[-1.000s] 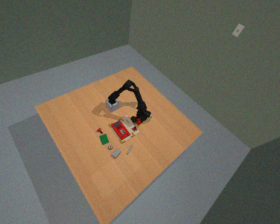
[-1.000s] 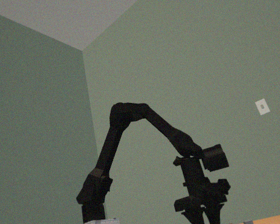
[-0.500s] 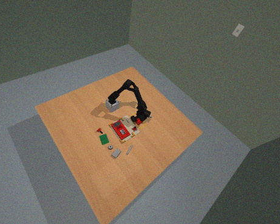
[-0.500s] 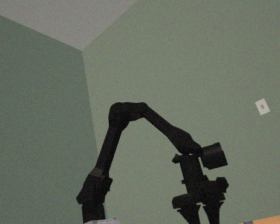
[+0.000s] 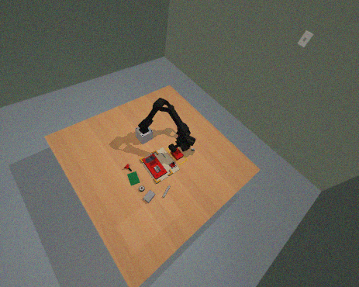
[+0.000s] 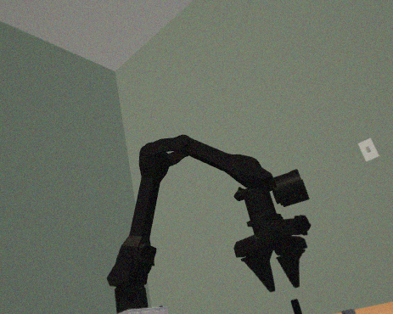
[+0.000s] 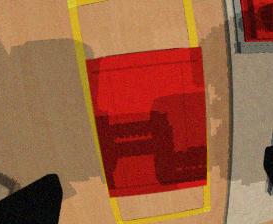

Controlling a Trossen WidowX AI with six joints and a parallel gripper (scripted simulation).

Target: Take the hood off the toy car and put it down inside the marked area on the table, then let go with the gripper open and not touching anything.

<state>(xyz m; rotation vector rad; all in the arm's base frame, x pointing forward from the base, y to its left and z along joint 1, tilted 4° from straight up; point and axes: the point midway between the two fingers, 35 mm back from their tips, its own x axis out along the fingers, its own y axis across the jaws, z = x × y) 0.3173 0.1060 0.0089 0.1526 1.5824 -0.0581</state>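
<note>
The green wall [image 5: 260,74] [image 6: 242,93] is the biggest thing I have, and it fills most of my exterior view. Next comes the wooden table [image 5: 89,147] [image 6: 390,306], spread out in the top view but only a sliver at the exterior's lower corner. The black arm [image 5: 174,116] [image 6: 208,154] arches from its grey base [image 5: 144,136] [image 6: 150,311] in both those views.

My gripper [image 5: 179,150] [image 6: 284,288] [image 7: 165,173] points downward with its jaws spread about as wide as they go, and it has hold of nothing. From the wrist I see a fingertip on either side of the hood, each apart from it; the exterior shows the open jaws but not the hood.

The toy car [image 5: 153,164] [image 7: 254,95], red and pale, sits just beside the marked area [image 5: 183,160] [image 7: 81,42]. The wrist camera shows that yellow outline clearly, with the red hood [image 5: 177,154] [image 7: 149,110] lying across its width, covering part of the side lines, and leaving both ends of the outline visible.

Only the top view gives me the smaller pieces: a green plate [image 5: 133,178], a grey block [image 5: 149,196], a thin grey bar [image 5: 166,191], a small red piece [image 5: 126,167] and a little round part [image 5: 142,188].
</note>
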